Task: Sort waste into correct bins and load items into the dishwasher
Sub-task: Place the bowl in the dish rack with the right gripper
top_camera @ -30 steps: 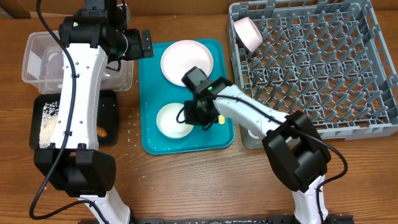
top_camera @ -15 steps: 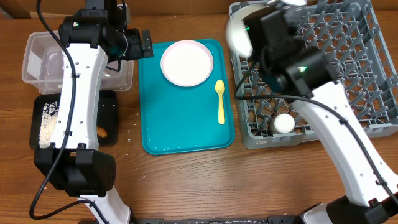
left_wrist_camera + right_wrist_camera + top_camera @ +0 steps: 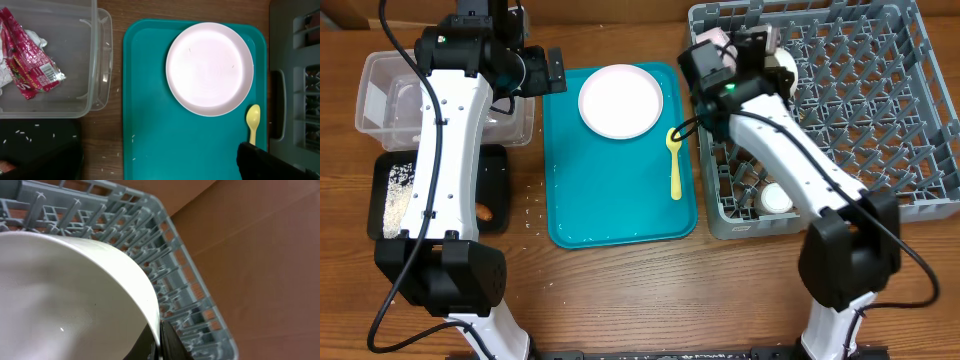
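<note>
My right gripper (image 3: 767, 52) is shut on the rim of a white bowl (image 3: 783, 66) (image 3: 65, 295), holding it tilted over the back left part of the grey dishwasher rack (image 3: 860, 120) (image 3: 150, 255). A pinkish bowl (image 3: 716, 37) shows just behind the wrist. A white cup (image 3: 778, 198) lies in the rack's front left. The pale pink plate (image 3: 620, 100) (image 3: 210, 67) and yellow spoon (image 3: 674, 160) (image 3: 253, 122) lie on the teal tray (image 3: 610, 210). My left gripper (image 3: 548, 70) (image 3: 160, 172) hangs open and empty above the tray's left edge.
The clear tub (image 3: 380, 95) (image 3: 95, 60) at the far left holds a red-and-white wrapper (image 3: 27, 57). In front of it the black tray (image 3: 495, 180) carries rice grains (image 3: 395, 195) and a brown stick (image 3: 485, 212). Loose rice lies on the wood (image 3: 532, 205).
The right arm lifted the white bowl off the teal tray, swung it over to the rack and brought it down at the rack's back left. The left arm stayed still.
</note>
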You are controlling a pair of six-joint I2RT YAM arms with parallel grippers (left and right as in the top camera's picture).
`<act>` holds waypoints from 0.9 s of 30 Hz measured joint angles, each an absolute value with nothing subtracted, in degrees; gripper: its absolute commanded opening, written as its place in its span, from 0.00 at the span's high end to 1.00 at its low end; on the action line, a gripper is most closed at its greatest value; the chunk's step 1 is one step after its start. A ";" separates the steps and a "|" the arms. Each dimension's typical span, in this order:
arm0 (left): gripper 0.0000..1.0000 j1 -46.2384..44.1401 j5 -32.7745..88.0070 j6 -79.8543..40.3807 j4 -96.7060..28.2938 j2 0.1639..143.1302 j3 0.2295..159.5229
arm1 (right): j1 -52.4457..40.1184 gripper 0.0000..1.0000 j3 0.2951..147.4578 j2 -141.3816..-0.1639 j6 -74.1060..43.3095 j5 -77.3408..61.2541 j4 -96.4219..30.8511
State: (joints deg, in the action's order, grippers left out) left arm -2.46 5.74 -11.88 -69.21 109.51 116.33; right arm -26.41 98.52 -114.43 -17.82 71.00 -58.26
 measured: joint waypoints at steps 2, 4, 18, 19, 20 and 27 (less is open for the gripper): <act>0.00 -2.46 5.74 -11.88 -69.21 109.51 116.33 | -27.31 0.96 98.52 -115.26 -17.21 72.69 -58.22; 0.00 -2.46 5.74 -11.88 -69.21 109.51 116.33 | -28.05 0.96 98.52 -116.31 -16.67 73.47 -58.52; 0.00 -2.46 5.76 -11.88 -69.23 109.51 116.33 | -28.64 0.96 98.52 -121.14 -16.43 74.41 -59.72; 0.00 -2.46 5.74 -11.88 -69.21 109.51 116.33 | -28.64 0.96 98.52 -121.14 -16.45 74.32 -59.90; 0.00 -2.46 5.76 -11.88 -69.21 109.51 116.33 | -28.84 0.96 98.52 -121.14 -16.45 74.15 -60.12; 0.00 -2.46 5.74 -11.88 -69.23 109.51 116.33 | -32.77 0.44 98.52 -121.14 -16.51 73.67 -63.59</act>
State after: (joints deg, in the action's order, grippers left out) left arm -2.46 5.74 -11.88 -69.23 109.51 116.33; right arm -32.77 98.52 -121.14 -16.51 73.67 -63.59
